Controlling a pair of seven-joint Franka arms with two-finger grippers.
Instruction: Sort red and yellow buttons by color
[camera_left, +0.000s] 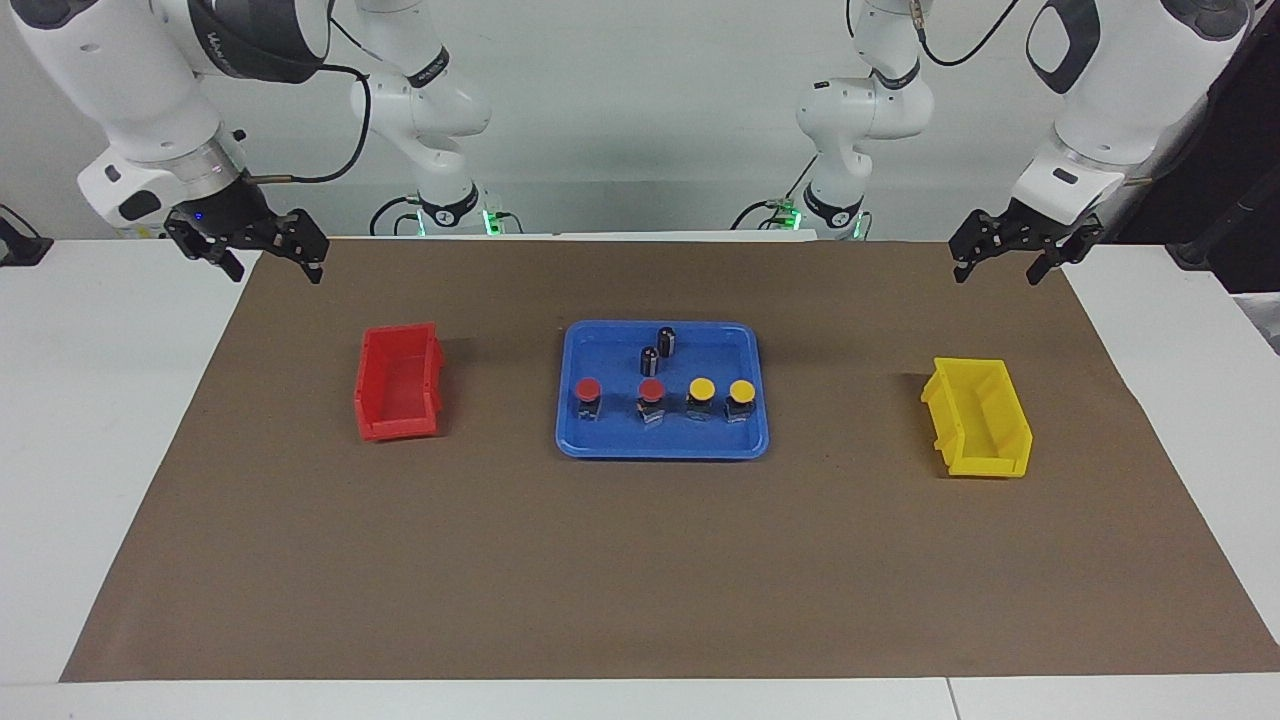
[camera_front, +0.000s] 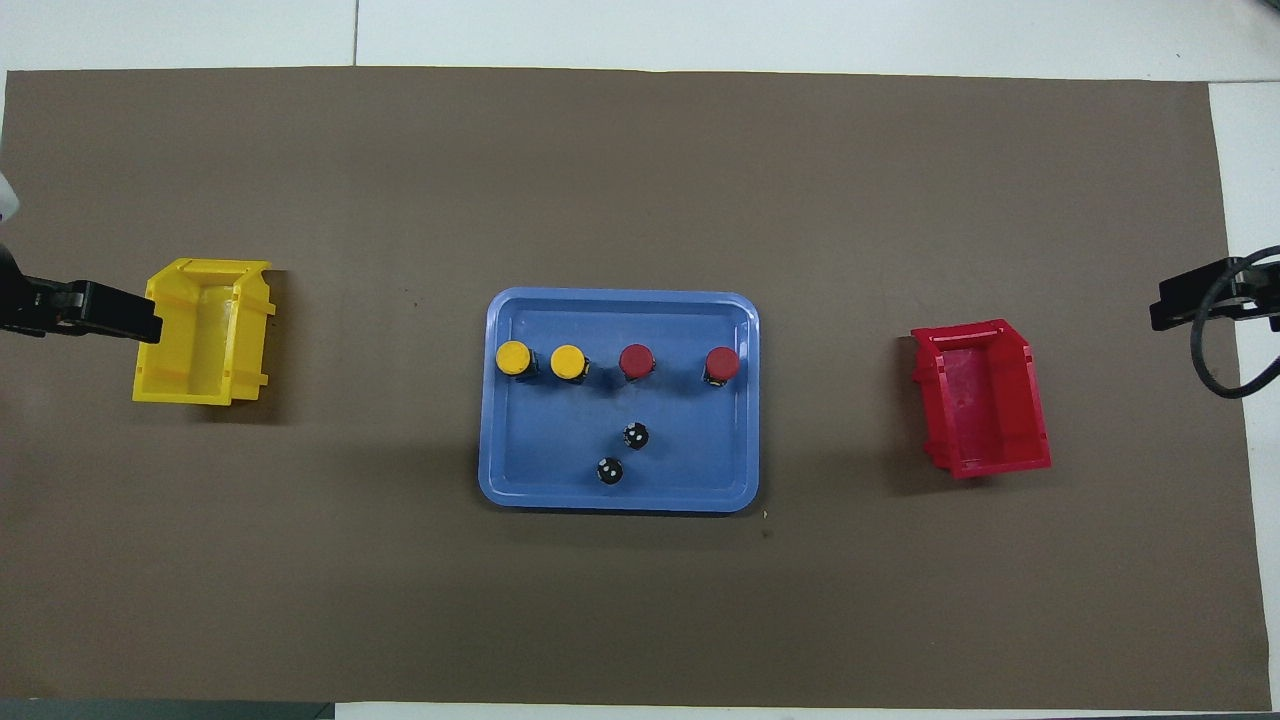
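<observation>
Two red buttons (camera_left: 587, 388) (camera_left: 651, 390) and two yellow buttons (camera_left: 702, 387) (camera_left: 741, 390) stand upright in a row in the blue tray (camera_left: 600, 442). In the overhead view the row runs from yellow (camera_front: 513, 357) (camera_front: 568, 361) to red (camera_front: 636, 360) (camera_front: 722, 362). My right gripper (camera_left: 275, 262) is open and empty, up in the air over the mat's edge at the robots' end, by the red bin (camera_left: 398, 427). My left gripper (camera_left: 1000, 265) is open and empty, raised over the mat's edge by the yellow bin (camera_left: 950, 420). Both arms wait.
Two small dark cylinders without coloured caps (camera_left: 666, 340) (camera_left: 649, 360) stand in the tray, nearer to the robots than the buttons. The red bin (camera_front: 1000, 462) is at the right arm's end, the yellow bin (camera_front: 190, 392) at the left arm's end. A brown mat (camera_left: 640, 570) covers the table.
</observation>
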